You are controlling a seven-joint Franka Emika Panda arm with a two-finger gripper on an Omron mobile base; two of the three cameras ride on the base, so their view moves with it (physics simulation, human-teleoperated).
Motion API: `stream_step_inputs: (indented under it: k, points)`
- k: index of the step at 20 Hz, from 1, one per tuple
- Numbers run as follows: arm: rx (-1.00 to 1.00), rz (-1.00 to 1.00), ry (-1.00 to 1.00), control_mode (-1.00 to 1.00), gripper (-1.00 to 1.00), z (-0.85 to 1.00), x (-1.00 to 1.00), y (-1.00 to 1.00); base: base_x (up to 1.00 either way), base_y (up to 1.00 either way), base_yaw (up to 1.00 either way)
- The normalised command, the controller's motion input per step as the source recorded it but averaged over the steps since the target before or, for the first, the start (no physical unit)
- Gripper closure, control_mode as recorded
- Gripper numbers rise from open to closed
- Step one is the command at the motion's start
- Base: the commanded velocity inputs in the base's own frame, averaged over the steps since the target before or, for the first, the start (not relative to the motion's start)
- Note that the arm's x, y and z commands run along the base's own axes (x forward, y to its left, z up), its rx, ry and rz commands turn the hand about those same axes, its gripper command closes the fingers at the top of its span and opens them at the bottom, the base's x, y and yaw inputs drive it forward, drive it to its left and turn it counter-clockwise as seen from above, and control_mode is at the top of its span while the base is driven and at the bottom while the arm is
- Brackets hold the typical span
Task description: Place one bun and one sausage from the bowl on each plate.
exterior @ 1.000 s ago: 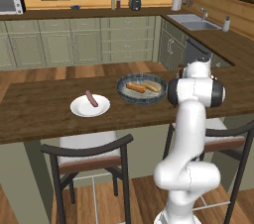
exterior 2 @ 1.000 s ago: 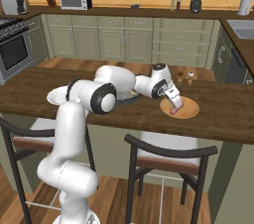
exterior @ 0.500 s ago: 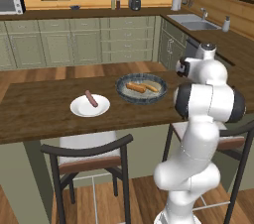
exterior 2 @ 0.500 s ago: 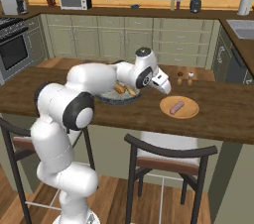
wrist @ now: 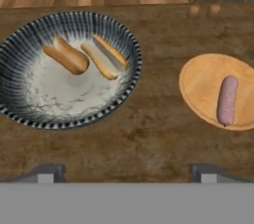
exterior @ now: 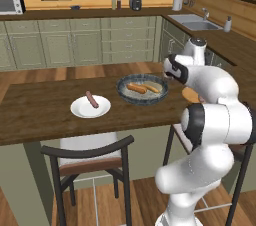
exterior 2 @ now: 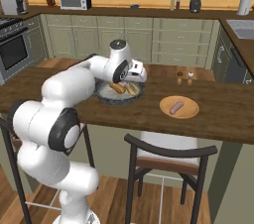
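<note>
The wooden counter (wrist: 149,134) carries the bowl (wrist: 20,54), 2 plates — orange-tan (wrist: 203,84), white (exterior: 77,107) — and 2 shakers (wrist: 206,1).

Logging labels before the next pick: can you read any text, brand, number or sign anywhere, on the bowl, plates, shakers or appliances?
None can be read.
Bowl: striped rim pattern, no lettering.
Orange-tan plate and white plate: plain.
Two shakers: no label visible.
Microwave and toaster: any markings are too small to read.

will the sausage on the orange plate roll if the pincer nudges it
Probably yes: the sausage is a smooth rounded cylinder lying loose on the flat orange plate, so a sideways nudge would likely roll it. The plate's rim looks too shallow to stop it. It looks stiff, not floppy.
</note>
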Motion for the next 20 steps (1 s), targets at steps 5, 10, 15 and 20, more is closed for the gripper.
stream_step_inputs:
  k: [5,10,15,20]
  points:
    - [-0.28,0.47,0.17,-1.00,-1.00,-0.44,-0.04,0.98,0.00,0.00,0.00]
    - [-0.24,0.18,0.05,-1.00,-1.00,-0.43,0.50,0.11,0.00,0.00,0.00]
    - [-0.05,0.01,-0.02,-1.00,-1.00,-0.36,0.96,-0.34,0.00,0.00,0.00]
    - [-0.02,0.00,0.08,-1.00,-1.00,-0.14,0.26,0.00,0.00,0.00,0.00]
